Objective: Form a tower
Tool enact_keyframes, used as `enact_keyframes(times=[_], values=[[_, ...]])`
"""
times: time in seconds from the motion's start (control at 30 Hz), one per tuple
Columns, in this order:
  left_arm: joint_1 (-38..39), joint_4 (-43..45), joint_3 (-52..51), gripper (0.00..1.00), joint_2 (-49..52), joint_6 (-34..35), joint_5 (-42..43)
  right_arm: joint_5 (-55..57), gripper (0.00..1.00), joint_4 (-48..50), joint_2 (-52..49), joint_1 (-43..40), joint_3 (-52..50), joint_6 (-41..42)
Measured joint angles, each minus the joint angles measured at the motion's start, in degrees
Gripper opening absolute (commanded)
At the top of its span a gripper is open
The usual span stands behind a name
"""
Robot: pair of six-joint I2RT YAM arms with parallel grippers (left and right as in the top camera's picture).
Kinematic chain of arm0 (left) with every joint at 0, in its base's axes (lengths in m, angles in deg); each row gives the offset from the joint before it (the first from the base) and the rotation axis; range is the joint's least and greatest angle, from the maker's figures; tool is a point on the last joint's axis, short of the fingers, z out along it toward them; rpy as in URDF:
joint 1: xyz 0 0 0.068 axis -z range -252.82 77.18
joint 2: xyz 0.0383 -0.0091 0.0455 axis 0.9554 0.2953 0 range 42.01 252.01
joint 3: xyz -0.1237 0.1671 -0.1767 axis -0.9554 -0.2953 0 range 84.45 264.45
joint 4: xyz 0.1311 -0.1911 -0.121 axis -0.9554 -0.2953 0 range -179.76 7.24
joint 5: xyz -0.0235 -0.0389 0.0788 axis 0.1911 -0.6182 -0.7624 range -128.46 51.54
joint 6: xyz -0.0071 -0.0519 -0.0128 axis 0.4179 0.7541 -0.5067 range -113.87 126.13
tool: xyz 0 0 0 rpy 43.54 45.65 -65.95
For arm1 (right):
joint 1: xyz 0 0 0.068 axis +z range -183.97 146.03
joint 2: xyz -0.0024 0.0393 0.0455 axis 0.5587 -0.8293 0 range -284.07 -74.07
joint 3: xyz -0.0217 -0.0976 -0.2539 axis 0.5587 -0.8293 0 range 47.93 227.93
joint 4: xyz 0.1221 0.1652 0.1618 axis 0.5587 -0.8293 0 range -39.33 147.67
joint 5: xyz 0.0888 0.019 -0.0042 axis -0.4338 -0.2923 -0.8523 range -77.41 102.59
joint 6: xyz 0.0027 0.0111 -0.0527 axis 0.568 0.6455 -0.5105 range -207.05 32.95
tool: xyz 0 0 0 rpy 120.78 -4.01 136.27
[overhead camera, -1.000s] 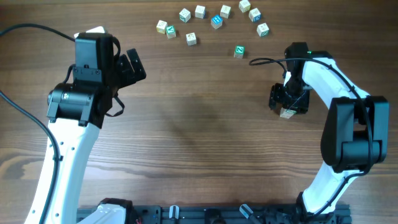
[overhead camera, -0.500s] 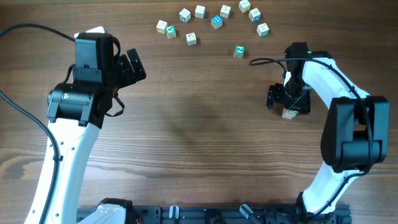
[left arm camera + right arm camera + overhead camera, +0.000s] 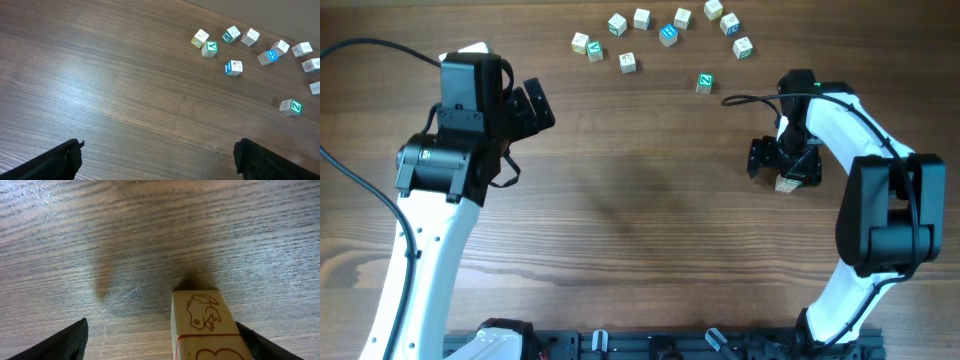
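Letting go of the tower (image 3: 202,330) seems to be the step in hand. The right gripper (image 3: 783,168) is open around it: in the right wrist view one finger (image 3: 55,342) is well apart from the stack, while the other finger (image 3: 272,347) is just beside it, and I cannot tell whether they touch. To do this well, I think the gripper should open fully on that tight side and then rise straight up. It should not move sideways until both fingers are above the top cube, because a small push can knock a narrow stack over.

The tower stands on the table (image 3: 640,220), well apart from the loose cubes (image 3: 668,34), on their near-right side. Its long axis is upright. The frog drawing is on a side face of a lower cube, and a side face with red print (image 3: 210,354) is turned toward the far edge of the table. The number of cubes is hidden.

The left gripper (image 3: 159,150) is open and empty, on the near-left side of the loose cubes.
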Motion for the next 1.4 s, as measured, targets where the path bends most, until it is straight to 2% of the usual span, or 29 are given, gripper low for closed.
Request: enact_keyframes(times=[0.17, 0.3, 0.53, 0.77, 1.1, 1.4], values=[[0.0, 0.0, 0.0, 1.00, 0.0, 0.0, 0.0, 0.0, 0.92, -1.2, -0.3, 0.0, 0.8, 0.0], [0.0, 0.0, 0.0, 1.00, 0.0, 0.0, 0.0, 0.0, 0.99, -1.3, -0.3, 0.0, 0.9, 0.0], [0.0, 0.0, 0.0, 1.00, 0.0, 0.0, 0.0, 0.9, 1.00, -2.8, 0.2, 0.0, 1.1, 0.0], [0.0, 0.0, 0.0, 1.00, 0.0, 0.0, 0.0, 2.1, 1.00, -5.4, 9.5, 0.0, 1.2, 0.0], [0.0, 0.0, 0.0, 1.00, 0.0, 0.0, 0.0, 2.6, 1.00, -12.5, 41.9, 0.0, 1.5, 0.7], [0.0, 0.0, 0.0, 1.00, 0.0, 0.0, 0.0, 2.8, 1.00, -14.6, 84.3, 0.0, 2.8, 0.9]])
